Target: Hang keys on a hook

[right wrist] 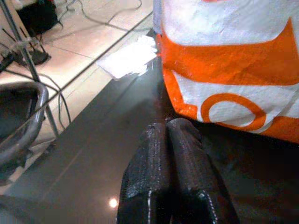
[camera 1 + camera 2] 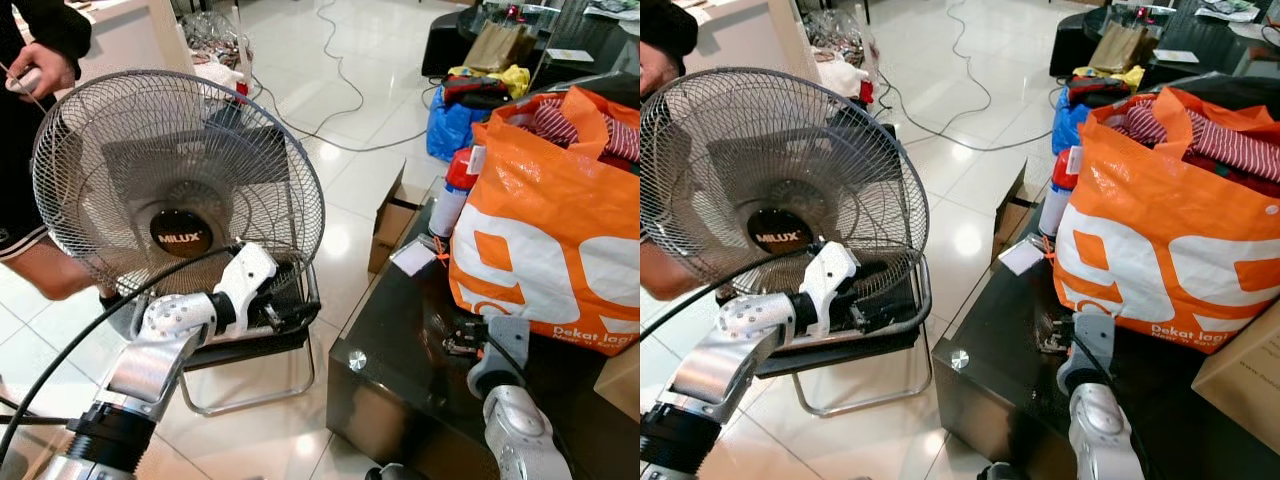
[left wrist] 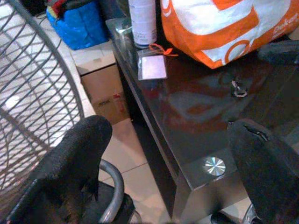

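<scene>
My right end effector sits low on the glossy black tabletop, at the lower right of the left eye view, just beside the foot of the orange-and-white woven shopping bag. In the right wrist view its two black fingers are pressed flat together, clenched. A small metal glint, probably the keys, lies at its tip in the left wrist view, but I cannot tell whether they are actually pinched or merely lying under the tips.

My left end effector hangs at centre-left of the left eye view, fingers spread wide and empty, close to the wire cage of the grey pedestal fan.

My worries: if the pinch caught only a ring edge, the keys could slip off as I lift. The bag wall touches the working side, so a sideways swing may snag it. The left fingers could poke into the fan grille. I see no hook anywhere, so I must turn, and a person stands at upper left.
</scene>
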Controlling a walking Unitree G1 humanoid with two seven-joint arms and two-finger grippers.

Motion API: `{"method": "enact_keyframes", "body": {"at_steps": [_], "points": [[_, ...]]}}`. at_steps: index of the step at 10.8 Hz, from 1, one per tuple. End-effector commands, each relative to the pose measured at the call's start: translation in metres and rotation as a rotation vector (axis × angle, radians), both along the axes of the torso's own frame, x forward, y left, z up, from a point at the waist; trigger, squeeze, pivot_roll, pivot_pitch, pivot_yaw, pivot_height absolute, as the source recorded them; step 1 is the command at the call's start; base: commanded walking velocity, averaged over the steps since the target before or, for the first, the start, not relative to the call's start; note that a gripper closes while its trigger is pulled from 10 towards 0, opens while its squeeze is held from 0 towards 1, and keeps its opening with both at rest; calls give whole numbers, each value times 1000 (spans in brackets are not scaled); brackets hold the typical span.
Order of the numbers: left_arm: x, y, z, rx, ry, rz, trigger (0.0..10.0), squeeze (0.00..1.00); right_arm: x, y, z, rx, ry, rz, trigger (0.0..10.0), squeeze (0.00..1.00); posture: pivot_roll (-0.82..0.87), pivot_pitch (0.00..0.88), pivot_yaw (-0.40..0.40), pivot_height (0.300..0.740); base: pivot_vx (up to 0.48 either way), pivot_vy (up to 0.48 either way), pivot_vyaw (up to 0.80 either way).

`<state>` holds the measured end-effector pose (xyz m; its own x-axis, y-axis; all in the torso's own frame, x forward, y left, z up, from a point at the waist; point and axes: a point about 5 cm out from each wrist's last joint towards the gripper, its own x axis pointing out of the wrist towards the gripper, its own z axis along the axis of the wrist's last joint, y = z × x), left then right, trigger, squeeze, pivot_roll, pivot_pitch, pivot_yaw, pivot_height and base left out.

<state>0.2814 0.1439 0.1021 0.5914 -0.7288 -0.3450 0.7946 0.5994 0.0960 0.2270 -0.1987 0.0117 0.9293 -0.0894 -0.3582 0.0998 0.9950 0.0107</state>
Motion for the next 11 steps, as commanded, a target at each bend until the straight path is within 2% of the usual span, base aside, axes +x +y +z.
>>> {"method": "enact_keyframes", "body": {"at_steps": [1,2,5,7,10,11], "points": [[3,2,3,2,-15,14,10000,0,1,2,0,-27,25,15,4118,0,-78,0,46,740,0,0,0],[4,2,1,20,-1,3,10000,0,10,8,-7,-35,98,40,10000,1000,-76,0,48,740,0,0,0],[-6,11,-8,121,37,-47,10000,0,42,22,-16,38,184,35,10000,1000,-56,0,40,740,0,0,0],[-16,14,-10,139,52,-64,10000,0,46,19,-22,-13,228,-2,10000,1000,-44,0,50,740,0,0,0],[-27,17,-10,152,80,-95,10000,0,44,3,-30,-121,310,-110,10000,1000,-45,0,68,740,0,0,0],[-29,17,-9,152,89,-100,10000,0,41,-1,-33,-125,339,-153,10000,514,-52,0,75,740,0,0,0]]}}
